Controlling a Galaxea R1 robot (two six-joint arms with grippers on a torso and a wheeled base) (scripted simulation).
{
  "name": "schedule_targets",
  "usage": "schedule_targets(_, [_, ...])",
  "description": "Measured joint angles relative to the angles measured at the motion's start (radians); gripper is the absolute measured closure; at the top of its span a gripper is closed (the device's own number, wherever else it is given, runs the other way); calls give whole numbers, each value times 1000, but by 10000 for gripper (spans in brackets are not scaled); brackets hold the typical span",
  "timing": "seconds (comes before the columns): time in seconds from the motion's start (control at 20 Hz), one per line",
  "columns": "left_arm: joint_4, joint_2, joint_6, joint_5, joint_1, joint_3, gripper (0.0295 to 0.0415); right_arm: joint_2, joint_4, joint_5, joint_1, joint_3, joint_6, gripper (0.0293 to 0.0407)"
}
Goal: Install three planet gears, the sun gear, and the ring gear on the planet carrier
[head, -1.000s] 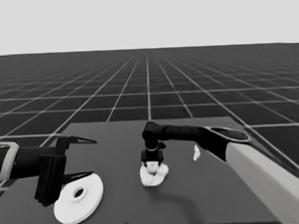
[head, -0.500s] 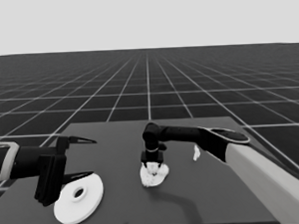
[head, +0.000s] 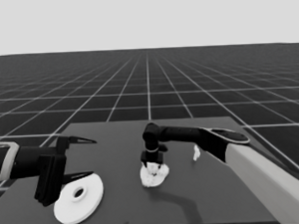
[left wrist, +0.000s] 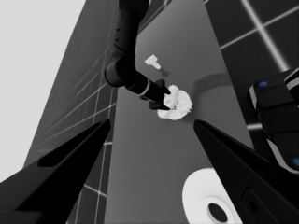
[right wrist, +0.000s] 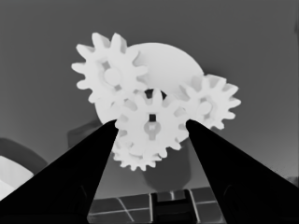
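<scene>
The planet carrier, the smaller round part (head: pixel 162 178) (right wrist: pixel 163 58), lies mid-table with gears on it. In the right wrist view one planet gear (right wrist: pixel 108 70) sits on one side, another (right wrist: pixel 212 100) on the other, and a third (right wrist: pixel 133 161) shows partly under the middle gear. My right gripper (head: pixel 152 164) (right wrist: pixel 152 123) stands straight over the carrier, shut on the sun gear (right wrist: pixel 150 135), which overlaps the planet gears at the carrier's centre. The ring gear, the larger round part (head: pixel 78 197) (left wrist: pixel 210 205), lies at front left under my waiting, open left gripper (head: pixel 93 157) (left wrist: pixel 152 123).
A thin white piece (head: pixel 195 152) (left wrist: pixel 153 61) lies on the table just right of the carrier, under the right arm. The right arm's pale grey part (head: pixel 262 182) crosses the lower right. Dark machinery with blue lights (left wrist: pixel 275 116) shows in the left wrist view.
My right gripper has come down a little closer onto the smaller round part with the gear between its fingers. The left arm and the larger round part have not moved.
</scene>
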Motion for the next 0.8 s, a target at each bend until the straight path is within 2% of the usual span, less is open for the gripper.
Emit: schedule_targets(0.8, [0,0,0,0,0,0,326,0,0,0,0,0,168,391])
